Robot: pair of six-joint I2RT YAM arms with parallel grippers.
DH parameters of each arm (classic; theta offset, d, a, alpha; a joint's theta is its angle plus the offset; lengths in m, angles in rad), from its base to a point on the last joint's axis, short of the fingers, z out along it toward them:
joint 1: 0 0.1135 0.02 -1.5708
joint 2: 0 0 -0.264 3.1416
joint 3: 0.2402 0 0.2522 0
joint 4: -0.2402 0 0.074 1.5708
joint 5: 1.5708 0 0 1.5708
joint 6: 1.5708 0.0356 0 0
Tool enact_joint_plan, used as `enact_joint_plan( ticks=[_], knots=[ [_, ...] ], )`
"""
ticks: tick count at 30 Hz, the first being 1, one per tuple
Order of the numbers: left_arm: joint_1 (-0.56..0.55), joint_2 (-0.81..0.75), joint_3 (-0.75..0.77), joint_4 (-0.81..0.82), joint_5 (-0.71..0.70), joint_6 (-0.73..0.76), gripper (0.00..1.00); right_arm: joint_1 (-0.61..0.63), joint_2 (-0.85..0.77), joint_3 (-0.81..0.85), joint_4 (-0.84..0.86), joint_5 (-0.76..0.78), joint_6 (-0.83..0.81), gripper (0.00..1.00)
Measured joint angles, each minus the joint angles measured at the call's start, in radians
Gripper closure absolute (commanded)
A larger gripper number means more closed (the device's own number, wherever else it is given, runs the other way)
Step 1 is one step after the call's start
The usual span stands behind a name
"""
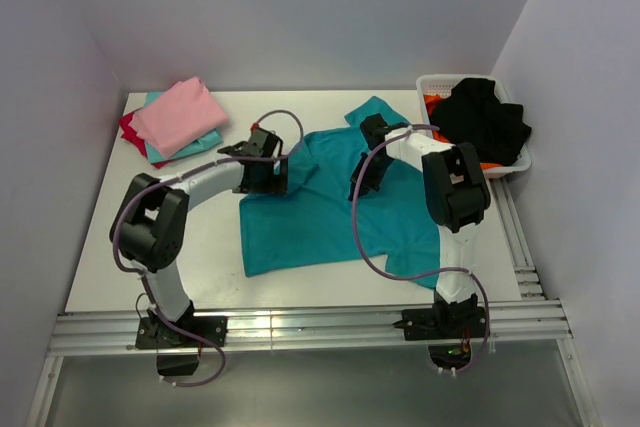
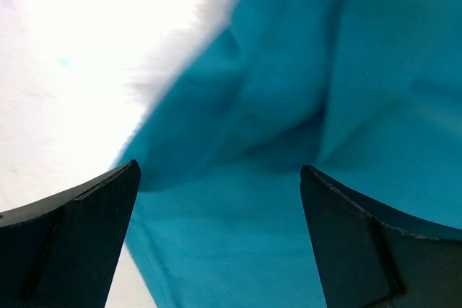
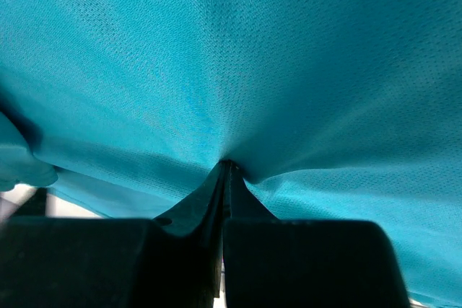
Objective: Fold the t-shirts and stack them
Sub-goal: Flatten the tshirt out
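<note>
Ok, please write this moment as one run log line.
left gripper: open over teal shirt | right gripper: shut on teal shirt | folded shirts: stacked far left | basket: far right

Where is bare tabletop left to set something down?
Free: far strip of white table between the folded pink-topped shirt stack and the sleeve of the spread teal t-shirt; near strip along its hem. Crowded: centre; far-right corner by the white plastic mesh basket.

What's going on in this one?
Two robot arms are working on a teal short-sleeved cloth t-shirt spread on the white table. The right gripper is shut, pinching its fabric; the left gripper hangs open over the shirt's edge. A folded stack topped by a pink shirt sits at the far left.
</note>
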Motion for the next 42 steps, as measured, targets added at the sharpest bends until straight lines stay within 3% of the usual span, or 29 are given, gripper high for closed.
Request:
enact_joint_plan(
  ticks=[7, 11, 14, 22, 42],
  knots=[
    [0.14, 0.017, 0.158, 0.011, 0.074, -0.013, 0.02, 0.008, 0.0, -0.001, 0.005, 0.0, 0.002, 1.0],
    [0.148, 0.061, 0.248, 0.051, 0.167, 0.008, 0.06, 0.009, 0.0, -0.003, 0.007, 0.0, 0.002, 1.0],
    [0.146, 0.121, 0.305, 0.072, 0.311, 0.03, 0.08, 0.009, -0.002, -0.006, 0.011, 0.0, 0.002, 1.0],
    [0.145, 0.185, 0.3, 0.106, 0.541, 0.037, 0.1, 0.009, -0.002, -0.006, 0.011, 0.0, 0.002, 1.0],
    [0.146, 0.272, 0.258, 0.208, 0.626, 0.027, 0.12, 0.009, 0.0, -0.003, 0.009, 0.0, -0.007, 1.0]
  ],
)
